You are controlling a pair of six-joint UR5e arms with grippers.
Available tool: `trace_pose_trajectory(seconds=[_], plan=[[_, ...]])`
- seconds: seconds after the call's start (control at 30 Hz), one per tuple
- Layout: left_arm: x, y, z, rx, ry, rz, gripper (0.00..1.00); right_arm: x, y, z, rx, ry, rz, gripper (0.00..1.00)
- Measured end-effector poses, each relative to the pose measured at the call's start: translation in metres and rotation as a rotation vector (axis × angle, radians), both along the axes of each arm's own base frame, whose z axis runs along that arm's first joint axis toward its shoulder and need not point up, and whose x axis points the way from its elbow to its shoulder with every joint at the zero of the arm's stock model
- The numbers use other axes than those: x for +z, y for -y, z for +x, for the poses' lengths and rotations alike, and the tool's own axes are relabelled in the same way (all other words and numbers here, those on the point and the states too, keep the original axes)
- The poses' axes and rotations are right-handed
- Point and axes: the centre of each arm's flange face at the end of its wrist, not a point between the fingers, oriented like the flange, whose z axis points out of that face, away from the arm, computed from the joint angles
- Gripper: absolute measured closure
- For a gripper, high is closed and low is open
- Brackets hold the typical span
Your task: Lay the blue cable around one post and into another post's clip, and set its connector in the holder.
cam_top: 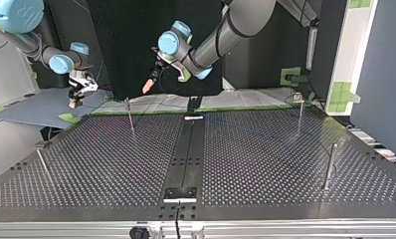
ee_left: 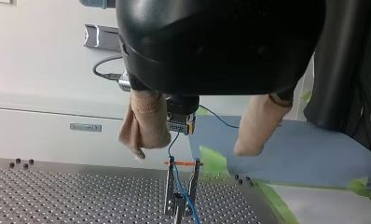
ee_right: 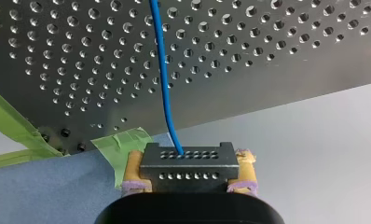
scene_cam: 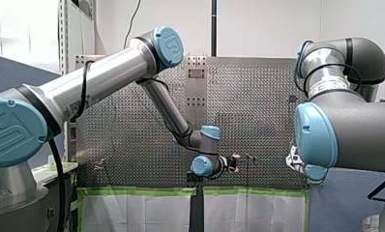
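Robotics lab workcell.
My left arm (scene_cam: 98,79) and my right arm (scene_cam: 355,128) reach over a perforated table (cam_top: 265,149); green tape (scene_cam: 142,191) lines its edge, black curtain (cam_top: 131,45) at the top view's upper middle.

The perforated desk (cam_top: 265,149) stands in a room with white walls (ee_left: 44,70). Past the desk's far edge in the top view hangs a black panel (cam_top: 131,45). Off one far corner of the desk lies a blue-grey sheet (cam_top: 42,107) with green tape (cam_top: 66,118) on it. Off the opposite side of the desk stands a grey partition (cam_top: 380,74), with a white board (cam_top: 352,45) just beside it.
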Motion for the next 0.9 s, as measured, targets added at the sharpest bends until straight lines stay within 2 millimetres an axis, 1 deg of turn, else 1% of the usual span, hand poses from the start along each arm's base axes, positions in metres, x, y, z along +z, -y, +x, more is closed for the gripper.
trace_pose_trajectory(seconds=[0.73, 0.9], plan=[[0.0, -0.003, 0.004, 0.012, -0.001, 0.002, 0.0, 0.001, 0.001, -0.001, -0.001, 0.001, -0.004, 0.93], [0.002, -0.011, 0.004, 0.038, -0.01, 0.028, 0.0, 0.0, 0.001, 0.0, 0.0, 0.002, -0.004, 0.93]])
